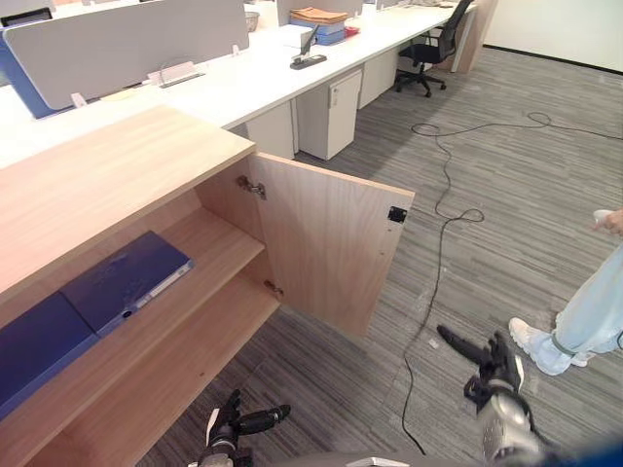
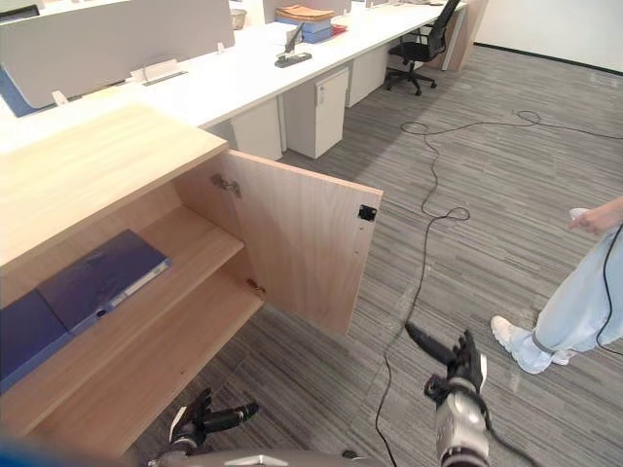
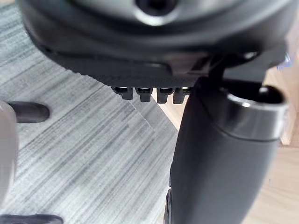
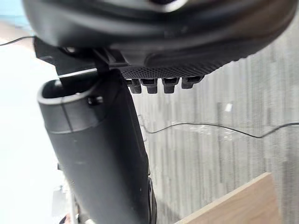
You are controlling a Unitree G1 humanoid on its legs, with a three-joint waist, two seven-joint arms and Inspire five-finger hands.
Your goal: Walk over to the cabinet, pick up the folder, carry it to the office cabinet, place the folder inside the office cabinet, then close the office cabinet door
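The head views show the whole layout. The office cabinet stands with its door swung out over the carpet. The blue folder lies flat on the upper shelf, near its front edge and just beside a second blue folder to its left. The lower shelf is bare wood. The left robot hand hangs low in front of the cabinet's lower shelf. The right robot hand is well apart from it, over the carpet beyond the door's free edge. The wrist views add the hand detail: each robot hand has its fingers loosely extended in a row beside the thumb, holding nothing. The left wrist view catches light cabinet wood close by, and the right wrist view a wooden corner against the carpet. A person stands at the right, one white shoe near the right robot hand. Open carpet runs between the door and the long white surface with its office chair.
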